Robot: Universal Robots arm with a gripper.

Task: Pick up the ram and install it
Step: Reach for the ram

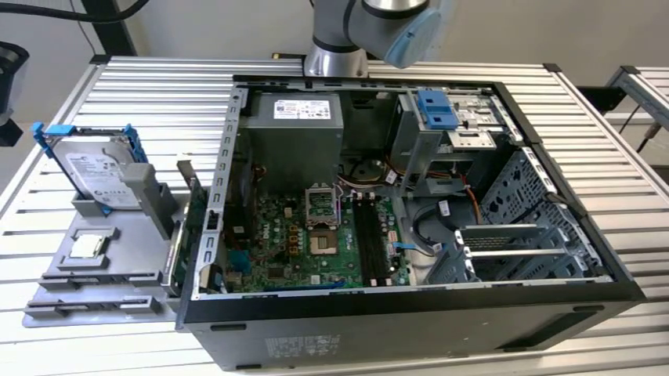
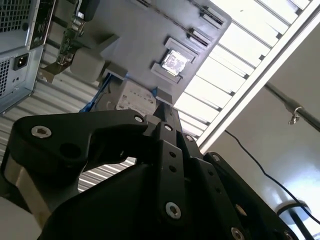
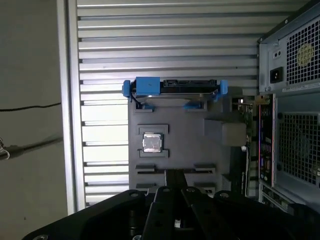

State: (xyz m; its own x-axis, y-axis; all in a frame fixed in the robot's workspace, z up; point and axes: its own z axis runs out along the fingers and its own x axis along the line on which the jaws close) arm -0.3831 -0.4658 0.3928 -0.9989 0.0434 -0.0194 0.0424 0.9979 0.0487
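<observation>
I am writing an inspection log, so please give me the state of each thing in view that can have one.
computer case: lying on its side, open on top, inside exposed.
hard drive: standing upright in the gray holder.
processor chip: lying flat in a recess of the gray holder.
gripper: shut, nothing seen in it, above the gray holder.

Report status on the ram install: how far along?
Done: nothing confirmable; whether a ram sits in the memory slots is too small to tell. In hand: nothing visible; the claw is shut, facing the grey parts tray. Left: pickup and seating, as far as shows.
</observation>
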